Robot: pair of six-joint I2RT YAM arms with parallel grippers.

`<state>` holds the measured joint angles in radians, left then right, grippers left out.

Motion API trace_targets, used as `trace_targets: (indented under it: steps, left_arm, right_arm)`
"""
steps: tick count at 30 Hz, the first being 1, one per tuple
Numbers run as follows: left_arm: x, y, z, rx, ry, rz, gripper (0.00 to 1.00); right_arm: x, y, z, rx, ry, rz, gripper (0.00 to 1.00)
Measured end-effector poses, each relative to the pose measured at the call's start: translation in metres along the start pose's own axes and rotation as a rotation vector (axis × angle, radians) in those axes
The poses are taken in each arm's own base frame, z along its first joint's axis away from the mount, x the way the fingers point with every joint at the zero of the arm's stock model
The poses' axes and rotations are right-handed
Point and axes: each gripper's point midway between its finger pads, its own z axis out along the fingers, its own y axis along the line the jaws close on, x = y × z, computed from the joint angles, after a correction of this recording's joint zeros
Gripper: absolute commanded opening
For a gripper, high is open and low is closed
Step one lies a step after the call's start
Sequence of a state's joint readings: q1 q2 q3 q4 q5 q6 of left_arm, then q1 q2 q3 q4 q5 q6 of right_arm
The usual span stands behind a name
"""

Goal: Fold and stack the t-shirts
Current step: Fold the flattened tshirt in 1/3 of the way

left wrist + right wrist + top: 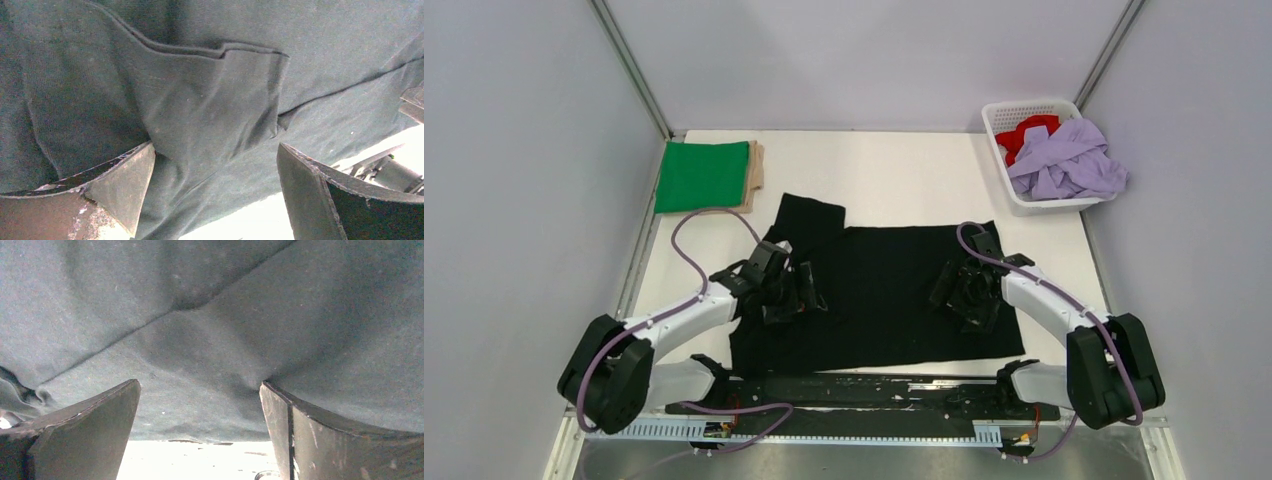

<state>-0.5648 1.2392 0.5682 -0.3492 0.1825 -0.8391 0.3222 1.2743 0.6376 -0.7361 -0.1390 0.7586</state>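
Black t-shirt [894, 290] lies spread flat on the white tabletop [894, 170], in the middle, between the two arms, with one sleeve [809, 215] sticking out at the far left. Left pincer [786, 293] is over the shirt's left part and right pincer [969, 295] over its right part. Both are released, jaws wide, nothing held. Whether the fingertips touch the cloth I cannot tell.

Handling, judged: thin knit cotton, matte, light, fully limp. It will drape and sag from any pinch and bunch if dragged. Not slippery, not fragile. Best hold is probably an edge or hem, two corners at once (one per arm), so the fold comes over straight.

The left wrist view shows a doubled flap with a stitched hem and soft creases. The right wrist view shows one long seam-like ridge and shallow wrinkles.

Green t-shirt [702, 176] is folded into a neat rectangle at the far left on top of a tan t-shirt [757, 175]. Red t-shirt [1027, 133] and lilac t-shirt [1069, 165] are crumpled in the white lattice basket [1024, 108], far right.
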Motion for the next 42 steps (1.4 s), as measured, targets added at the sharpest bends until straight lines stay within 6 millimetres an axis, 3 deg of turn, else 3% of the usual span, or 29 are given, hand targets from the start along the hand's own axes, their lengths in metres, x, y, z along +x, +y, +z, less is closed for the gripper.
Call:
trace_targets:
  steps: [6, 13, 32, 38, 42]
  left_arm:
    - [0.017, 0.018, -0.014, -0.036, -0.011, -0.063, 1.0]
    - [0.017, 0.041, -0.023, -0.158, -0.059, -0.114, 1.0]
    - [-0.024, 0.042, -0.002, -0.296, 0.065, -0.191, 1.0]
    - [-0.039, 0.042, -0.014, -0.286, -0.008, -0.112, 1.0]
    - [-0.071, 0.014, -0.04, -0.22, -0.092, -0.041, 1.0]
  right_arm:
    - [0.016, -0.01, -0.002, 0.04, 0.046, 0.077, 1.0]
    - [0.027, -0.029, -0.005, 0.124, 0.056, 0.154, 1.0]
    - [-0.002, -0.041, -0.003, 0.198, -0.025, 0.213, 1.0]
    - [-0.018, -0.024, -0.019, 0.102, -0.101, 0.166, 1.0]
    - [-0.042, 0.01, -0.055, -0.052, -0.208, 0.095, 1.0]
